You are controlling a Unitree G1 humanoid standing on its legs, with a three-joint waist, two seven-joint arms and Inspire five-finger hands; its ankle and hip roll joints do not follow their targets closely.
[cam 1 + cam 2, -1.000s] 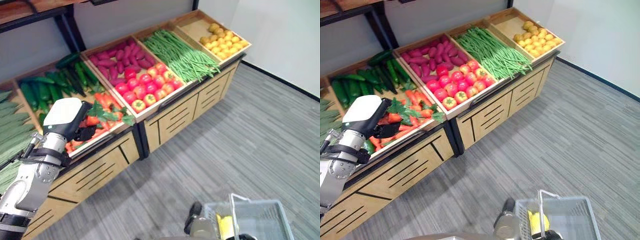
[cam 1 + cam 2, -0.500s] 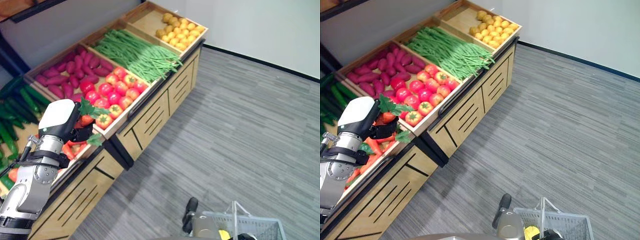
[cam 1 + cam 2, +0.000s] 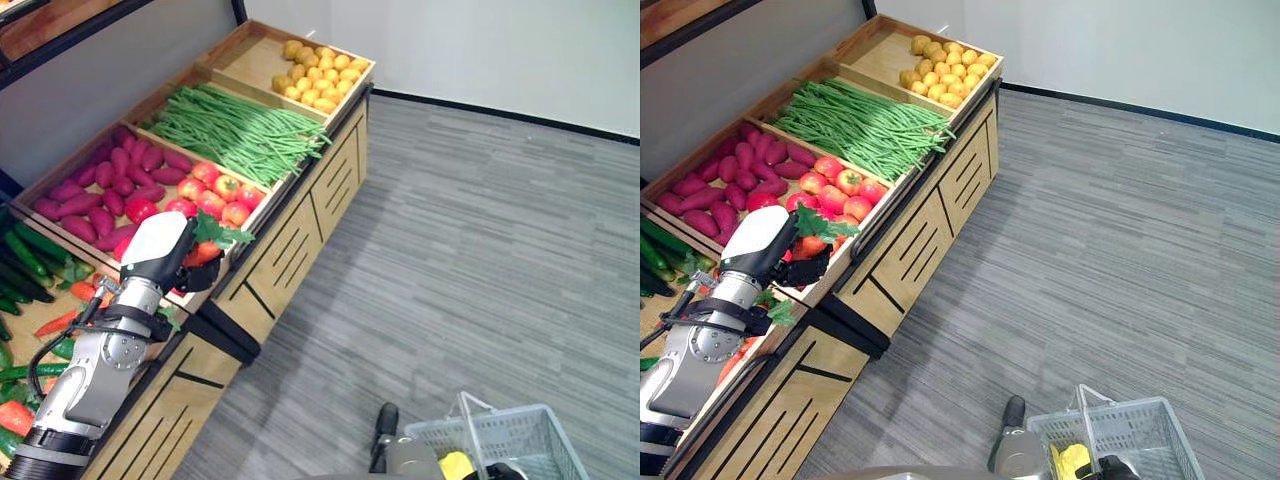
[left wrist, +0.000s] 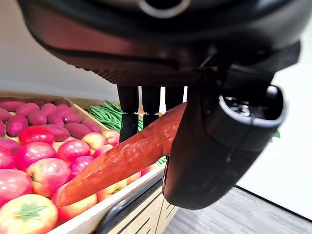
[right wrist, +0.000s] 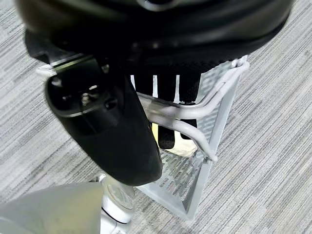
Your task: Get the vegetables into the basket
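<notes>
My left hand (image 3: 160,255) is shut on an orange carrot (image 4: 122,161) with green leaves (image 3: 218,233). It holds the carrot above the front edge of the tomato crate (image 3: 212,192), clear of the pile. At the lower right hangs a grey plastic basket (image 3: 510,450). My right hand (image 5: 107,131) is shut on the basket's handle (image 5: 195,112). A yellow item (image 3: 1070,461) lies inside the basket.
A long wooden stand with drawer fronts (image 3: 290,245) runs along the wall. Its crates hold yellow fruit (image 3: 315,75), green beans (image 3: 235,125), purple sweet potatoes (image 3: 100,190), cucumbers (image 3: 25,262) and carrots (image 3: 78,292). Grey plank floor (image 3: 480,250) spreads to the right.
The camera has swung. My left hand lifted the carrot out of the carrot crate and carried it rightward over the tomato crate's front. The right hand kept the basket low at the right.
</notes>
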